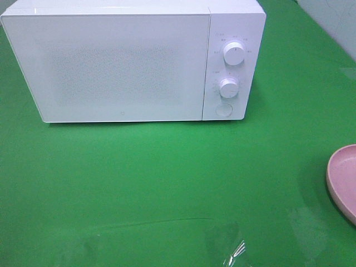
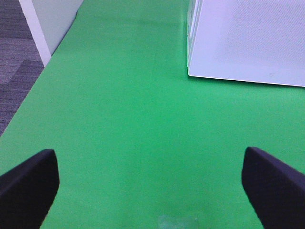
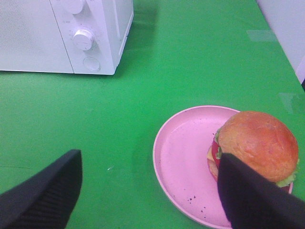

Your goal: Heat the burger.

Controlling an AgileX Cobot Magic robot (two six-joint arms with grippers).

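The burger [image 3: 258,141], with its golden-brown bun, lettuce, tomato and cheese, sits on the far side of a pink plate [image 3: 183,157] in the right wrist view. In the exterior view only the plate's edge [image 1: 342,178] shows at the right border and the burger is out of view. My right gripper [image 3: 147,191] is open above the plate, one dark finger [image 3: 252,195] overlapping the burger's near side in the picture. My left gripper [image 2: 150,183] is open over bare green cloth. Neither arm shows in the exterior view. The white microwave [image 1: 133,61] stands at the back, door closed.
The microwave has two knobs [image 1: 233,54] and a round button [image 1: 223,109] on its right panel. A green cloth [image 1: 167,183] covers the table. A white wall panel [image 2: 52,24] and grey floor border the table's left edge. Clear tape [image 1: 236,250] glints near the front.
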